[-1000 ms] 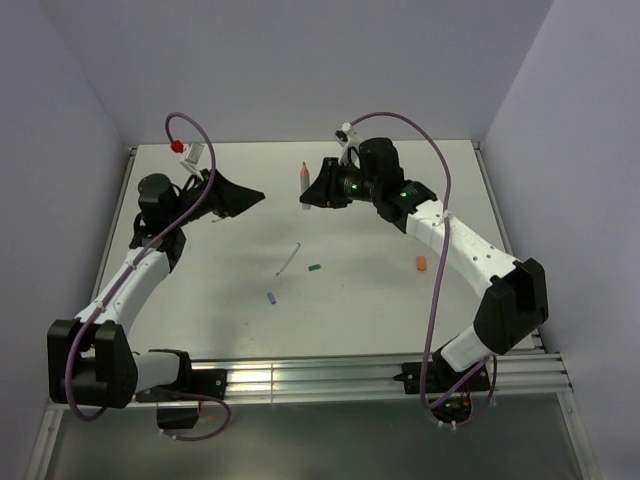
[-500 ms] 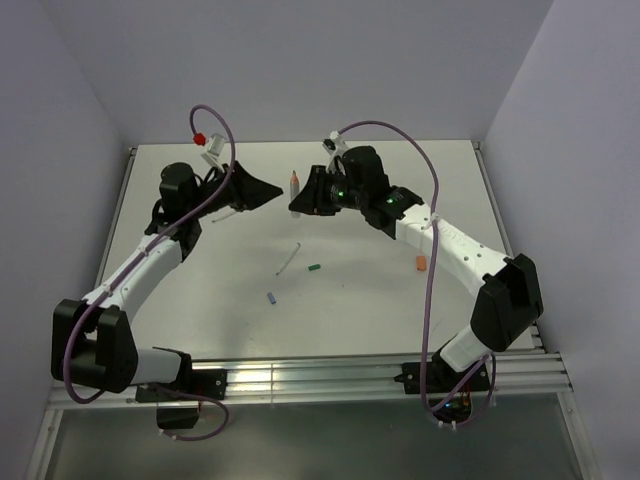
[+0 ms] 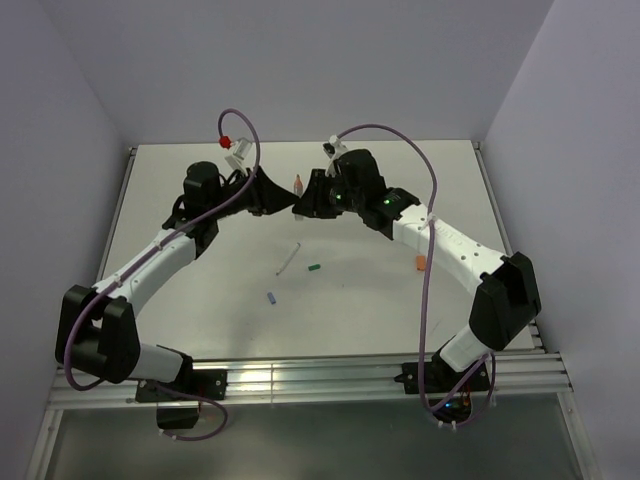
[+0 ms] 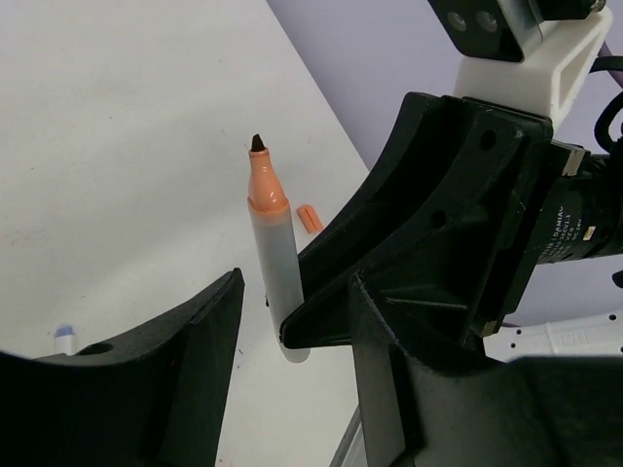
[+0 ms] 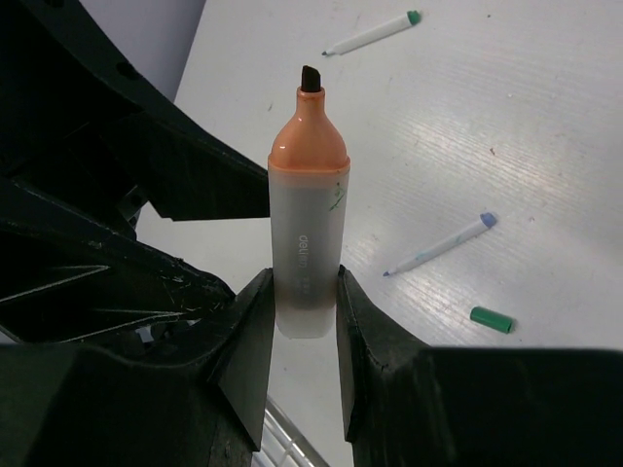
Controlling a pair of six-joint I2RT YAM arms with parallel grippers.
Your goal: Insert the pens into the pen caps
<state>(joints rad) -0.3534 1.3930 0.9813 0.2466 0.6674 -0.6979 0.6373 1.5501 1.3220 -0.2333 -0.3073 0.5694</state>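
Orange-tipped pen [image 5: 310,233] in right hand [image 5: 305,304], left hand [image 3: 280,196] alongside, green cap [image 5: 492,319] nearby

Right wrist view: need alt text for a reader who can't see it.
The right gripper clamps the base of an upright grey translucent marker with an orange end and dark tip. The left gripper's fingers stand close at the left; behind, on the white table, lie two thin pens and a green cap.
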